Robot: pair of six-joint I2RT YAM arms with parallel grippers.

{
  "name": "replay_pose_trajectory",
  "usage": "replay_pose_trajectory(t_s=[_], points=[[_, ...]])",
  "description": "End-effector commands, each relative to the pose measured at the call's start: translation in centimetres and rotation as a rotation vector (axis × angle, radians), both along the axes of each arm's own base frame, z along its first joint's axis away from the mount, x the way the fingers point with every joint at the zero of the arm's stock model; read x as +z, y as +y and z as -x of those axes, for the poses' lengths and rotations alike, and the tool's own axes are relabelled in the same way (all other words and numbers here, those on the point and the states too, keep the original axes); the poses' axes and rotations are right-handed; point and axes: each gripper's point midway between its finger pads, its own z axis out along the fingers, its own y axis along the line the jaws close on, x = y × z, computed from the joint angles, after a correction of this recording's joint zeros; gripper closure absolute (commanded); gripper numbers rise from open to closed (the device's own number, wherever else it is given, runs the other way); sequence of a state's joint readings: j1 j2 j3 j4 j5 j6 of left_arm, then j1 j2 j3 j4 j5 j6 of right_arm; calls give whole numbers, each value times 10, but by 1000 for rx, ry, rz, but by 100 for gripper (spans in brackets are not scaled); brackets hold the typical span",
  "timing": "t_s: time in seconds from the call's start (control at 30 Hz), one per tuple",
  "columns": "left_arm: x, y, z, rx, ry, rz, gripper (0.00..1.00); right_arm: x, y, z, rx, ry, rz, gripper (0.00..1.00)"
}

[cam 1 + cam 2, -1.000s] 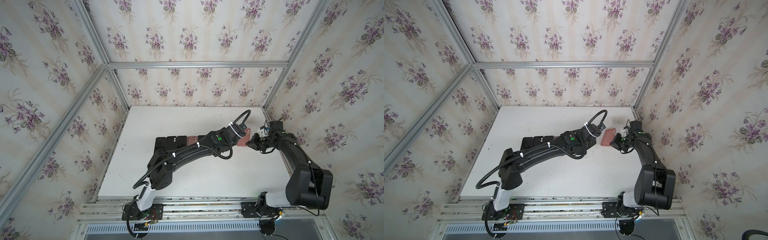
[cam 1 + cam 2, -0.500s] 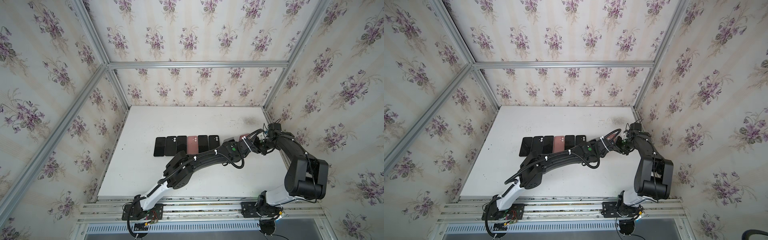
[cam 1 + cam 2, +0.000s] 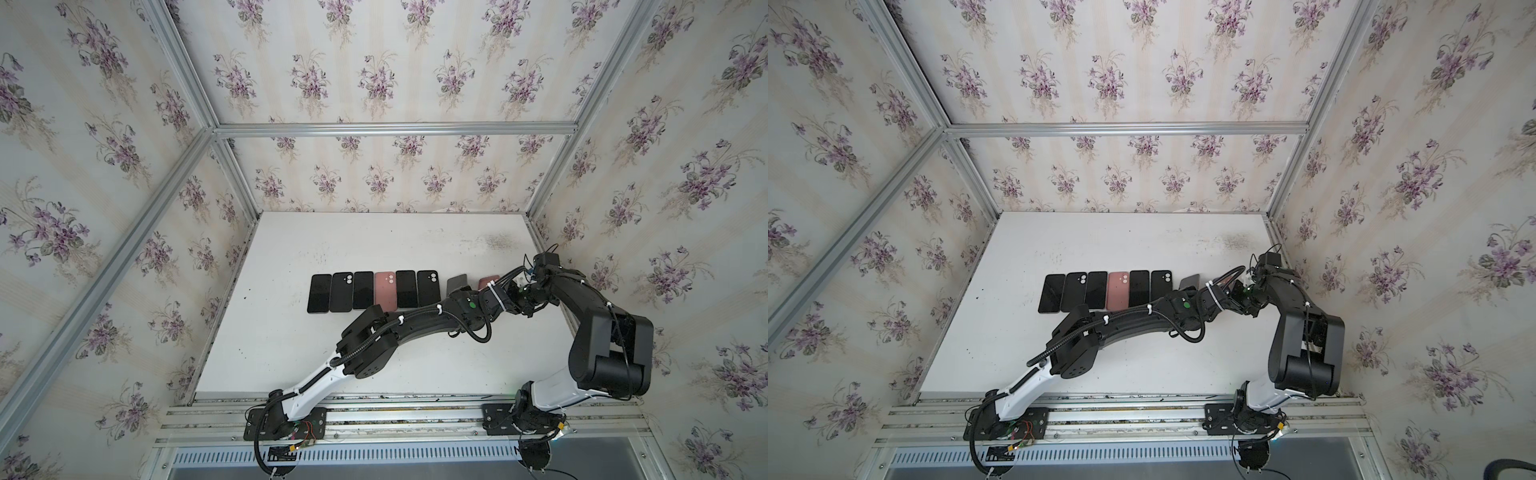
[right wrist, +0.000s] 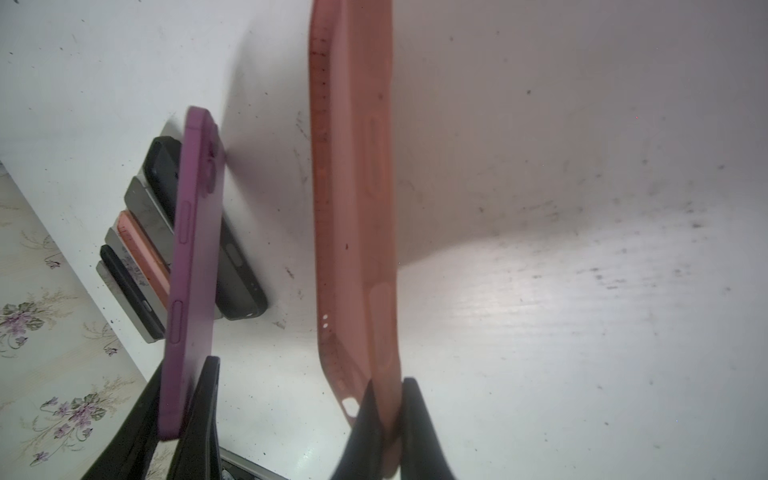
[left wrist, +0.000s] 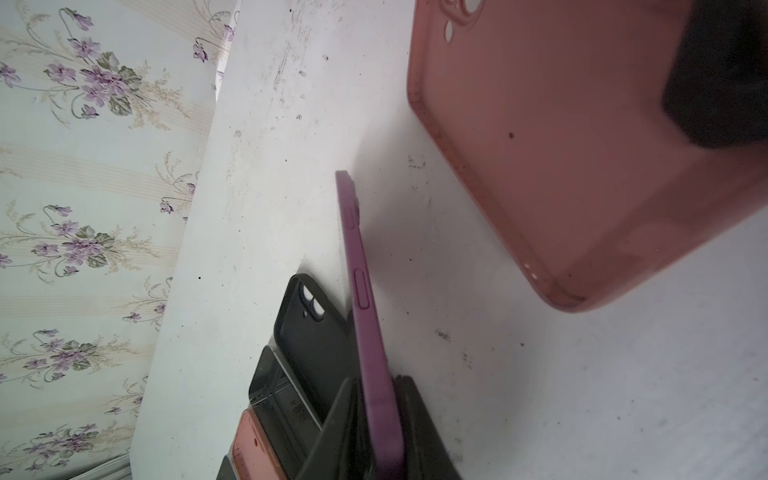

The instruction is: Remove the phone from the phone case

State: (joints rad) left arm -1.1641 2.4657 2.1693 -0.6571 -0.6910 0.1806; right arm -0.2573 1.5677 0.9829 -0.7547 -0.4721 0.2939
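Left claw [image 5: 377, 380] pinches the slim purple phone [image 5: 361, 270] by one short end, a finger pressed on each broad face. How hard it presses I cannot tell. The phone's long axis runs straight out from the claw toward the far side of the desk. It shows edge-on to the wrist camera, with its side buttons facing the lens.

Just beside it, clear of it with bare desk showing between them, is the soft salmon-pink phone case [image 4: 353, 187]. The right claw [image 4: 388, 384] is pressed together on the thin wall at the case's end, near the port cut-out. The case's long axis lies roughly parallel to the phone's.

By my reading the phone is already out of its case, and what is left is to put each down. For that, the phone lies on the left of the case, between it and the row of six flat black and pink handsets and cases [image 3: 363, 290], so the left arm is the nearer one to the row's open end. Whether the phone's lower edge touches the white scuffed desk [image 3: 374, 241] I cannot tell.
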Motion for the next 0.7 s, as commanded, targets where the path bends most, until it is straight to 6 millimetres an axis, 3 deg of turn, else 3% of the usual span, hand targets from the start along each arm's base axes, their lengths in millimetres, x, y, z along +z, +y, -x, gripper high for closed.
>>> replay_pose_trajectory(t_s=[0.0,0.3,0.4,0.47,0.67], points=[[-15,-9,8,-25,55,18,80,3,3,-4,29,-5,-14,100],[-29,-17,6,9,103,85,73,-7,-2,-2,46,43,13,100],[-27,-21,5,16,123,122,64,-9,-4,-4,53,40,24,100],[-20,-23,3,23,129,152,52,-10,-6,-3,55,48,36,100],[18,-24,-5,44,154,275,20,-16,-12,-4,50,62,65,100]])
